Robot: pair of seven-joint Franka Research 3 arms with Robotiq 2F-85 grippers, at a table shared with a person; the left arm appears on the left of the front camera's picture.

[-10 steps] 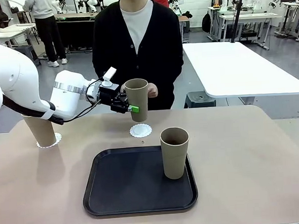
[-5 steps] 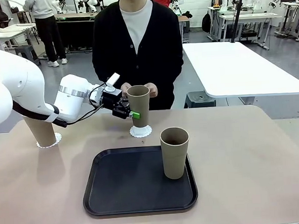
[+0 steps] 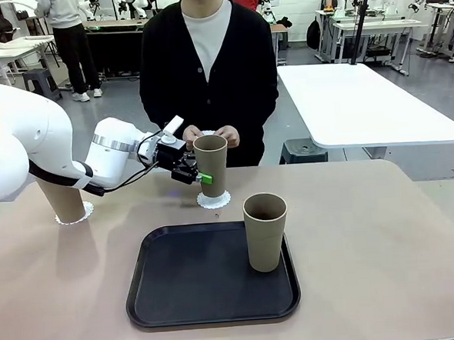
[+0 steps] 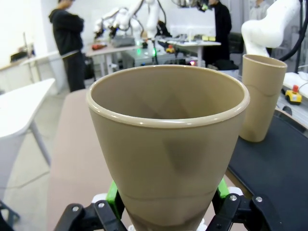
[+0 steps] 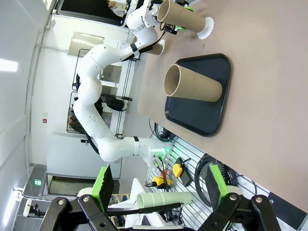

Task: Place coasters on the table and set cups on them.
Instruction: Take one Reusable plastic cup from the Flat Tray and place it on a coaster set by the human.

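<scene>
Tan held cup [image 3: 211, 162] is lower than a second ago. Then it hung clear above the middle coaster [image 3: 213, 199]; now its base is down at the coaster's centre, upper middle of the front view. Cannot tell if it fully rests.

Left gripper [image 3: 203, 176] has dropped with it. Jaws are clamped on the cup's lower part. Left wrist view: green pads [image 4: 113, 192] press both sides of the cup wall, rim upright.

Nothing else has shifted:
- left cup [image 3: 63, 199] stands on the left coaster [image 3: 77, 214] at frame left, partly behind the white arm
- tray cup [image 3: 265, 231] stands upright in the right part of the black tray [image 3: 181, 296], lower centre
- person's hands [image 3: 229, 135] are just behind the held cup's rim

Right gripper [image 5: 160, 187] in the right wrist view: jaws spread wide, nothing between them, well away from the cups.

Surface: the table [image 3: 386, 253] is matte beige with rounded far corners. Tray sits near the front edge.

Room: grey floor [image 3: 301, 127]. A white table [image 3: 362, 104] stands at upper right. More work tables and a standing person [image 3: 68, 33] are at upper left.
</scene>
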